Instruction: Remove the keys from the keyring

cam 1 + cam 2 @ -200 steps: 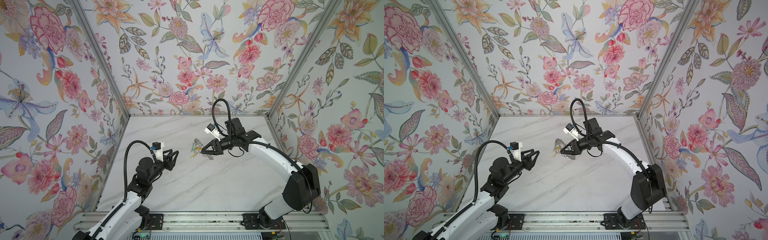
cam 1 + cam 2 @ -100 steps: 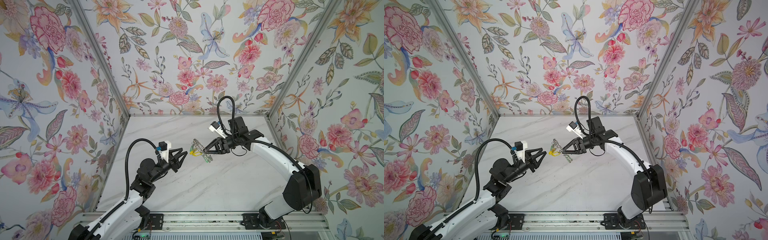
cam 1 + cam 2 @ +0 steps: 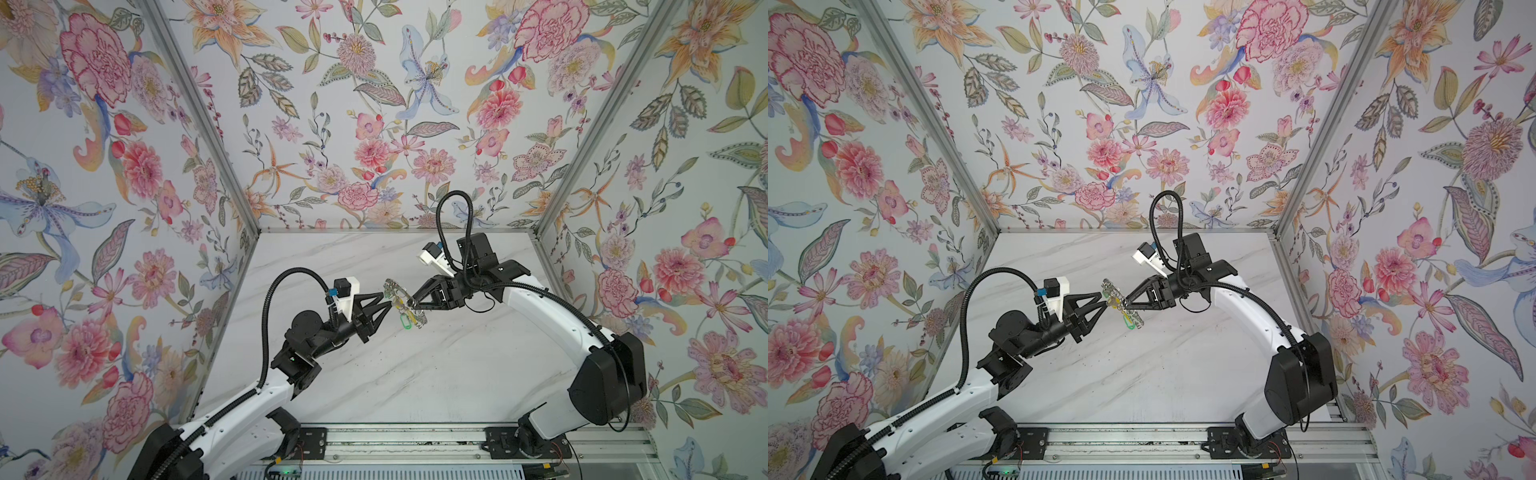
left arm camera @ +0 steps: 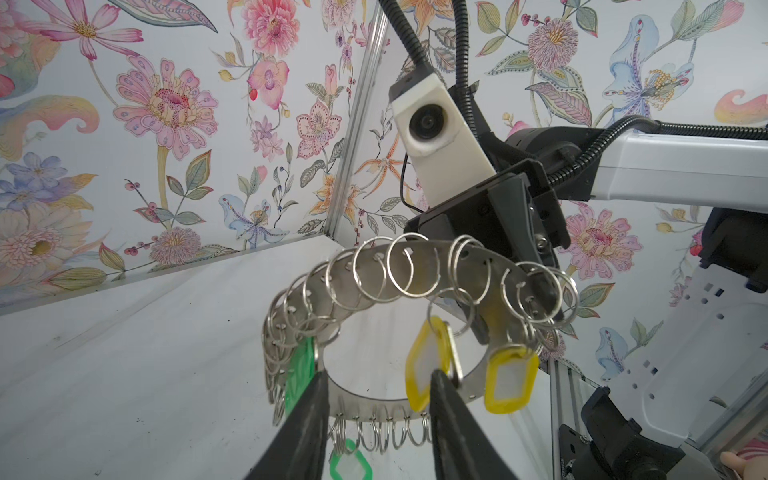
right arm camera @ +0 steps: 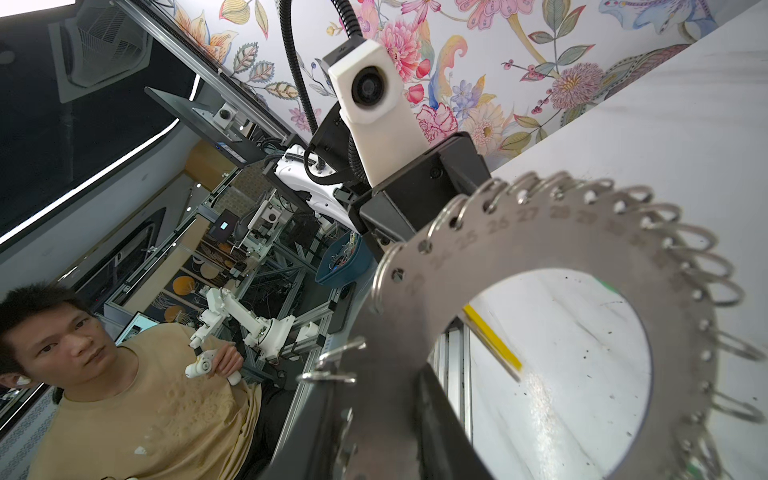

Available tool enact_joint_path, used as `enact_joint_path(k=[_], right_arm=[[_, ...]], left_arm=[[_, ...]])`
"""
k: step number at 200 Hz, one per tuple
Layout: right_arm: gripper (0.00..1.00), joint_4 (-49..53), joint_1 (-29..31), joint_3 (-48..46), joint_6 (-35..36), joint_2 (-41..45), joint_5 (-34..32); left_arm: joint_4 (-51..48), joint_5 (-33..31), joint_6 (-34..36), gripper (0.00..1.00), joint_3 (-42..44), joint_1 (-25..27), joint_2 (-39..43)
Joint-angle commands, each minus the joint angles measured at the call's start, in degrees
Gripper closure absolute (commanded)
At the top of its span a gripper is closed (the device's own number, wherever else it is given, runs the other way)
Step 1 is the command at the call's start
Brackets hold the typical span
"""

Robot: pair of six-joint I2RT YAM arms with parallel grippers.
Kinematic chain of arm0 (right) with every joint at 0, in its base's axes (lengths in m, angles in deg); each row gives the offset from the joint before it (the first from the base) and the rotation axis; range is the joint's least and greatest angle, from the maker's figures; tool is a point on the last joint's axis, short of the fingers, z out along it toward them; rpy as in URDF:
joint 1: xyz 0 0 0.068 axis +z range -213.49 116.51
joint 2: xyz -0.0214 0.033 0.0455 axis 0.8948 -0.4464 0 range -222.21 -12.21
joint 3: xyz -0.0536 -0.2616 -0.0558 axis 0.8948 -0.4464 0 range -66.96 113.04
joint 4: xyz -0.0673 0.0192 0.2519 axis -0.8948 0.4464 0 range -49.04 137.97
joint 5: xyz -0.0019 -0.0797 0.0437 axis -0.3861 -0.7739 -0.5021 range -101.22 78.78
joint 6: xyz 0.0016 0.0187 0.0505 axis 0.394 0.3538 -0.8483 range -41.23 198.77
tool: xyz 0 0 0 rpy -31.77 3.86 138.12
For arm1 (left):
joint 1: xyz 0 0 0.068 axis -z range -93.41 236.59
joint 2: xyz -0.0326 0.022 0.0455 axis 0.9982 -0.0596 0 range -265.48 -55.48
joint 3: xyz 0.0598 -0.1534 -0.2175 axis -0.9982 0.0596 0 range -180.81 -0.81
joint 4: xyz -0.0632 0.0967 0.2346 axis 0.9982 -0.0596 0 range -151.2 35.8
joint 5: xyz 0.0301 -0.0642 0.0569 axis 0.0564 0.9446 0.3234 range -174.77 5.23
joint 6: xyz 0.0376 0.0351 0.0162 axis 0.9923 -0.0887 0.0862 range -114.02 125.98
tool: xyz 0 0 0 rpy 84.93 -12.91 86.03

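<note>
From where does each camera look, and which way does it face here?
Top views: overhead, facing down on the table; both arms show.
Left wrist: on the left arm, facing the keyring and its yellow tags; left hand shows.
Right wrist: on the right arm, facing the keyring's numbered face; right hand shows.
Shared by all: the keyring.

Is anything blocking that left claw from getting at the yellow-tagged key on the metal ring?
Nothing visible does. The left gripper has its part-open fingers close to a yellow-tagged key hanging from the keyring, which the right gripper holds in the air.
</note>
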Motion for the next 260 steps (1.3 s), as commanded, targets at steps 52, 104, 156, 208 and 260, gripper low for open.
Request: enact_joint_path(k=[52, 104, 156, 208, 260], right_arm=[[0.80, -1.56, 0.25, -0.40, 2.71, 2.46, 4.85], [0.80, -1.56, 0.14, -0.60, 2.75, 2.31, 5.36], [0.80, -1.57, 0.32, -0.53, 2.66, 2.20, 5.49], [0.80, -1.59, 0.93, -0.40, 2.59, 2.48, 5.50], [0.80, -1.60, 1.58, -0.77, 2.60, 2.35, 5.08]], left_arm=[[-0.73, -2.64, 3.09, 0.58, -0.87, 1.68, 4.34], [-2.74, -4.15, 3.71, 0.58, 1.43, 1.80, 9.39], [-3.19, -2.13, 4.42, 0.57, -0.29, 2.02, 7.05], [-0.67, -0.13, 4.51, 0.55, -2.42, 2.76, 1.37], [-0.02, -0.39, 4.97, 0.54, -4.01, 3.22, -0.32]])
